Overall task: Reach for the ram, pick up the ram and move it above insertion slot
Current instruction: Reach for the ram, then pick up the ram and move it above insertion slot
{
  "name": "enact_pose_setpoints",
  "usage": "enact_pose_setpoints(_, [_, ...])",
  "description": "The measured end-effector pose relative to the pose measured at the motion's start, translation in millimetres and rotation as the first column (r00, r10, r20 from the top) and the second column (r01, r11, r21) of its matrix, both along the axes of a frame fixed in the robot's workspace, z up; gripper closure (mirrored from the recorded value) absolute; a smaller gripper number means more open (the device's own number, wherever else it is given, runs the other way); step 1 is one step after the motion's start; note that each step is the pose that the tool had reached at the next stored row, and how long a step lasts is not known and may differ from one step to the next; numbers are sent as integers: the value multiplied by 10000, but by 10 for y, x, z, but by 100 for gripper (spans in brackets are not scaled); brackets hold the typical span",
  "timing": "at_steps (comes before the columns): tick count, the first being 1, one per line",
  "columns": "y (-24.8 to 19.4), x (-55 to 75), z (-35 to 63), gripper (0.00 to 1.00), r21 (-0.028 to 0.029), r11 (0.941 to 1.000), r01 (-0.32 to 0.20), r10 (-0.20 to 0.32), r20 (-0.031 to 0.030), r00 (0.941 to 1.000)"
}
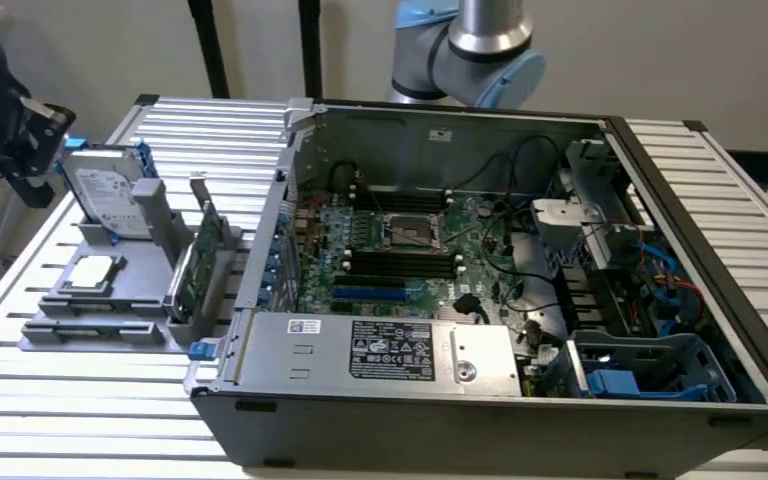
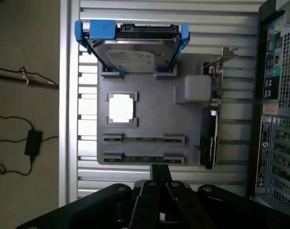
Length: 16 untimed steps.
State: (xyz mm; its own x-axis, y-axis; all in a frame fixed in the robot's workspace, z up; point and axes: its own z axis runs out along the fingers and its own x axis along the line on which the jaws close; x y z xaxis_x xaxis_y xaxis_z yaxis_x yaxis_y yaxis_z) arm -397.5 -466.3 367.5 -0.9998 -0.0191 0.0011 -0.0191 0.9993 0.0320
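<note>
Gripper (image 2: 160, 172) hangs pressed together, holding nothing, at the near edge of the grey tray (image 2: 154, 95). Just ahead sits the ram (image 2: 144, 158), stood on edge between clips so its top can be pinched: a thin green strip, twin stick (image 2: 144, 139) beyond, hard drive (image 2: 135, 52) farthest off

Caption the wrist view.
Gripper hovers at the edge of the gray tray, nearest a ram stick seated in it.

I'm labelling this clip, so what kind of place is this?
Probably a computer-assembly workbench: an open desktop PC case with its motherboard exposed sits on a slatted metal table, beside a grey tray holding a hard drive.
</note>
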Motion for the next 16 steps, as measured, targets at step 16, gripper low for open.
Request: enact_pose_setpoints(16, [-149, 0, -53, 89, -59, 10000, -3, 3, 0, 10000])
